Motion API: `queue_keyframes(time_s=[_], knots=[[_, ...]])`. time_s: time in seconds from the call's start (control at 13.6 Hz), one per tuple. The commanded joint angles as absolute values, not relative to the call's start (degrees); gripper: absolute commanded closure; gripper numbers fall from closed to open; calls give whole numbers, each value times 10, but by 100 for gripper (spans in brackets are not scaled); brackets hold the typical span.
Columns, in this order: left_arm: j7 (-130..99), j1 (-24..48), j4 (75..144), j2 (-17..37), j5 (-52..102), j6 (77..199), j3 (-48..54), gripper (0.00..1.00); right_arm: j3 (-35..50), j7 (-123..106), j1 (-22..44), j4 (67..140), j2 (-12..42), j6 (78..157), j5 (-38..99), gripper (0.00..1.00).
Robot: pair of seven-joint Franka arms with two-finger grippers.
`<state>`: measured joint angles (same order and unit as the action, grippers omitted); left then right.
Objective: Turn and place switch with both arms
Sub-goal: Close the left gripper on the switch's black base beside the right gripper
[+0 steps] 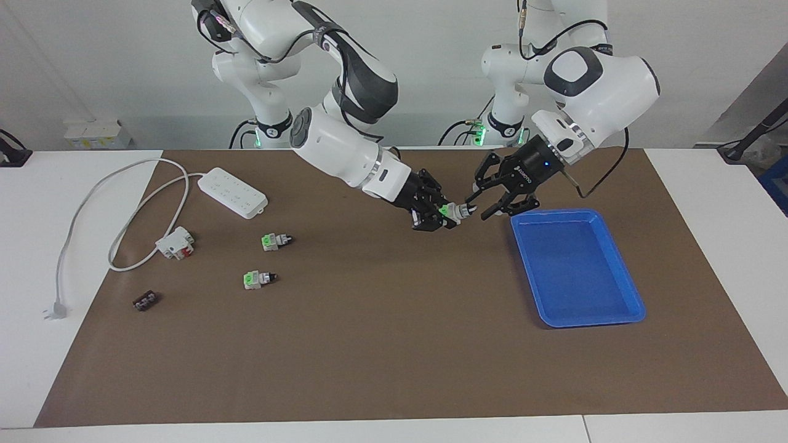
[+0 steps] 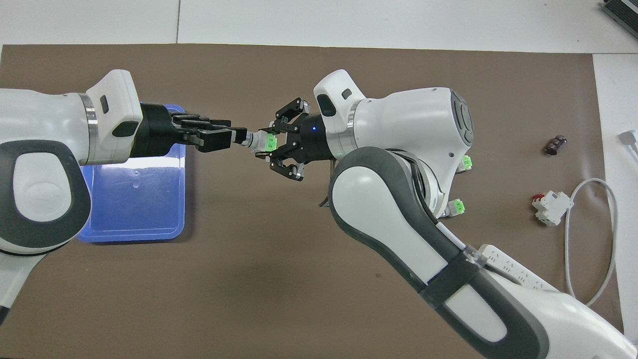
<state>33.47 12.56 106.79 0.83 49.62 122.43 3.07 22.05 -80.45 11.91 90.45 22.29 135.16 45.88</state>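
The switch (image 1: pixel 449 211) (image 2: pixel 263 142) hangs level above the brown mat, its green block end in my right gripper (image 1: pixel 439 216) (image 2: pixel 267 148), which is shut on it. My left gripper (image 1: pixel 471 208) (image 2: pixel 241 136) comes in from over the blue tray (image 1: pixel 615 277) and sits at the switch's black knob end, covering the knob. Whether it grips the knob does not show. Two more switches (image 1: pixel 274 240) (image 1: pixel 257 279) lie on the mat toward the right arm's end, partly hidden under the right arm in the overhead view.
The blue tray (image 2: pixel 134 214) lies toward the left arm's end. Toward the right arm's end lie a white power strip (image 1: pixel 233 192) with its cable, a white-and-red block (image 1: pixel 175 242) and a small dark piece (image 1: pixel 146 301).
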Motion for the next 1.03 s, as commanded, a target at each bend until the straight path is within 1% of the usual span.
queue_keyframes(time_s=[0.0, 0.44, 0.73, 0.81, 0.95], knots=[[352, 133, 1062, 11, 501, 1202, 22, 52, 222, -800, 116, 919, 208, 1356, 474, 100], [381, 134, 1070, 5, 476, 1180, 22, 58, 221, -800, 116, 919, 208, 1356, 474, 100], [396, 134, 1070, 5, 468, 1176, 21, 65, 221, -801, 116, 920, 207, 1355, 474, 100], [396, 134, 1070, 5, 466, 1178, 21, 68, 221, -801, 116, 920, 207, 1356, 474, 100], [396, 135, 1070, 5, 460, 1177, 21, 82, 221, -800, 116, 920, 207, 1356, 474, 100]])
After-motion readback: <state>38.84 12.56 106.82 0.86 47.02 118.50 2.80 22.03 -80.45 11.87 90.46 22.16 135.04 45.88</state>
